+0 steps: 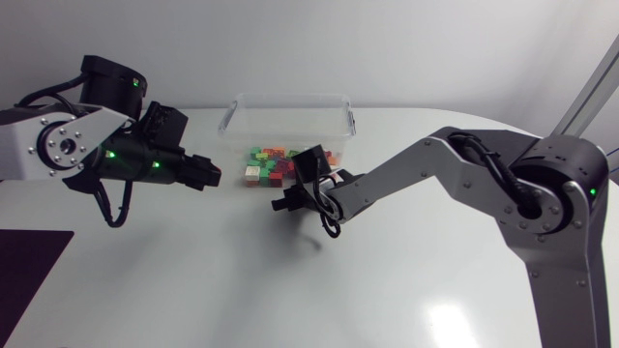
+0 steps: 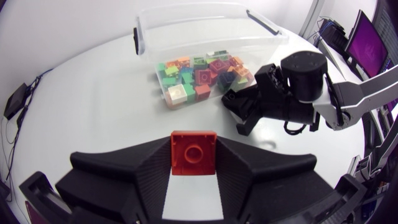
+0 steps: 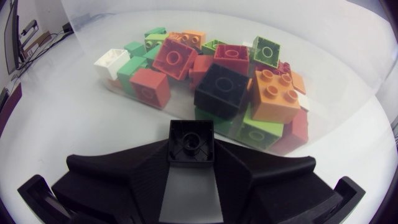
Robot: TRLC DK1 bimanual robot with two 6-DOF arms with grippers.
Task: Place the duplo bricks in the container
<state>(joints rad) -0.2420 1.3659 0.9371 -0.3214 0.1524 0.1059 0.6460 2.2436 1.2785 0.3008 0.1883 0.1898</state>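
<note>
The left gripper [image 1: 201, 174] is clamped on a red duplo brick [image 2: 193, 152], hollow underside up, with both fingers pressing its opposite side walls. The right gripper [image 1: 287, 202] likewise pinches a black duplo brick [image 3: 191, 142], whose hollow underside faces the wrist camera. From above, the clear container [image 1: 290, 101] stands at 12 o'clock on the white table [image 1: 193, 280], and a pile of bricks [image 1: 279, 166] in red, green, orange, white and black lies inside it. The left gripper is at about 9 o'clock from that pile and the right gripper at about 6 o'clock, just beside the container. These bricks are probably light, rigid and unlikely to break. Their smooth plastic walls could slip or twist in a corner hold, so the flat side faces look like the best place to grip, square and low on the body rather than across the studs. Each brick likely needs lifting over the rim before release.
</note>
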